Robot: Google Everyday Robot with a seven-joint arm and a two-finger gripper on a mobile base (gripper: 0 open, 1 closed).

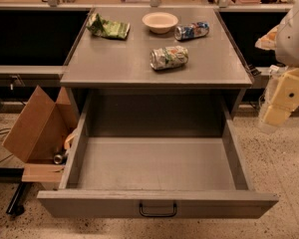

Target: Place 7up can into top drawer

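Grey counter (114, 63) carrying a 7up can (169, 57) on its side, a blue-and-silver can (192, 31), a bowl (160, 22) and a green snack bag (108, 28); pincer (275, 114) beyond its right edge.

Pincer (273, 114) far rt, mid-height.

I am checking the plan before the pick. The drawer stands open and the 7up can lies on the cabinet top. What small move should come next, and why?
Probably swing the gripper left, over the 7up can. The can lies on its side on the cabinet top, untouched, while the gripper hangs off the cabinet's right side, far from it. The top drawer is already pulled out.
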